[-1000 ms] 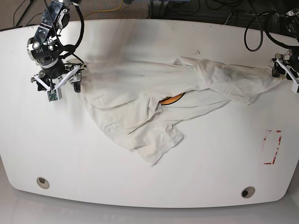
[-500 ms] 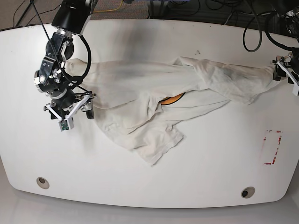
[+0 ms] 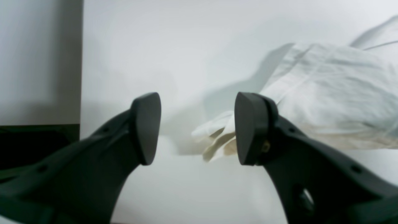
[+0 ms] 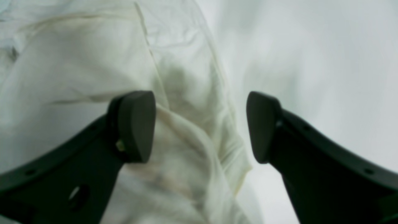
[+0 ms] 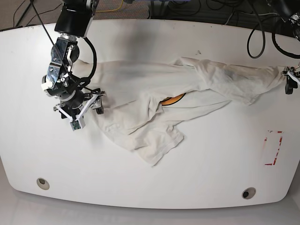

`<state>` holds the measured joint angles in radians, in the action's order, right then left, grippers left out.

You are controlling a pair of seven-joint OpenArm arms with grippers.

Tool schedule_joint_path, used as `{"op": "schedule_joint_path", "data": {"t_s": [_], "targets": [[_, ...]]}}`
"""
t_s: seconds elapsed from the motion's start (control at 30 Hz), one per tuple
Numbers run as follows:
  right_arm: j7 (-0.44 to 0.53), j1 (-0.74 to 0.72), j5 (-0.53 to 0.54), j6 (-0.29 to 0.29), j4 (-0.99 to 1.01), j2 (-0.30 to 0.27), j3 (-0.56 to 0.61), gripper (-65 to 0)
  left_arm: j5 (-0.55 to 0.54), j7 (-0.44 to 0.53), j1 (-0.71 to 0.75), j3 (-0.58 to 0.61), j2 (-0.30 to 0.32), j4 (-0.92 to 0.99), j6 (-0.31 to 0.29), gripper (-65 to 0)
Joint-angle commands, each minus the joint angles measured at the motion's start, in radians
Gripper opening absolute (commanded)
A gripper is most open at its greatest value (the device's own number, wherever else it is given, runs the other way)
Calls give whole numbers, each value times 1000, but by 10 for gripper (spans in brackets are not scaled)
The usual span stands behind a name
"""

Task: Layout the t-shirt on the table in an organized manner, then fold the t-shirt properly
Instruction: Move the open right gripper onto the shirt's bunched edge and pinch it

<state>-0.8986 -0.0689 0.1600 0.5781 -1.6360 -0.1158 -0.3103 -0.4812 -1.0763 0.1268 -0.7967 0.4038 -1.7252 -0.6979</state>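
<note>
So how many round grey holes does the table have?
2 in view: one hole near the table's bottom left corner, one near its bottom right.

The white t-shirt [image 5: 136, 108] lies crumpled across the upper middle of the glossy white table [image 5: 225, 159], a patch of its orange, black-edged print [image 5: 173, 99] showing between folds. One bunched end reaches the left gripper [image 5: 289, 80] near the table's edge. The right gripper [image 5: 82, 112] is over the t-shirt's other side. Toward the near corners sit two round grey grommets [image 5: 43, 183] [image 5: 249, 192]; a broken red tape rectangle [image 5: 280, 149] marks the surface near one of them.
</note>
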Motion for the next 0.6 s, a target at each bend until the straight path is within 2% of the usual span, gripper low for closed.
{"op": "schedule_joint_path", "data": {"t_s": [0.0, 0.37, 0.43, 0.57], "targets": [[11, 13, 10, 6, -17, -6, -2, -211, -12, 17, -16, -5, 22, -17, 0, -304], [11, 68, 10, 7, -17, 1, -2, -217, -12, 17, -16, 0, 17, -16, 0, -304], [11, 70, 11, 7, -17, 1, -2, -246, -12, 17, -16, 1, 17, -16, 0, -304], [11, 70, 11, 7, -17, 3, -2, -385, -12, 17, -16, 1, 16, -16, 0, -304]]}}
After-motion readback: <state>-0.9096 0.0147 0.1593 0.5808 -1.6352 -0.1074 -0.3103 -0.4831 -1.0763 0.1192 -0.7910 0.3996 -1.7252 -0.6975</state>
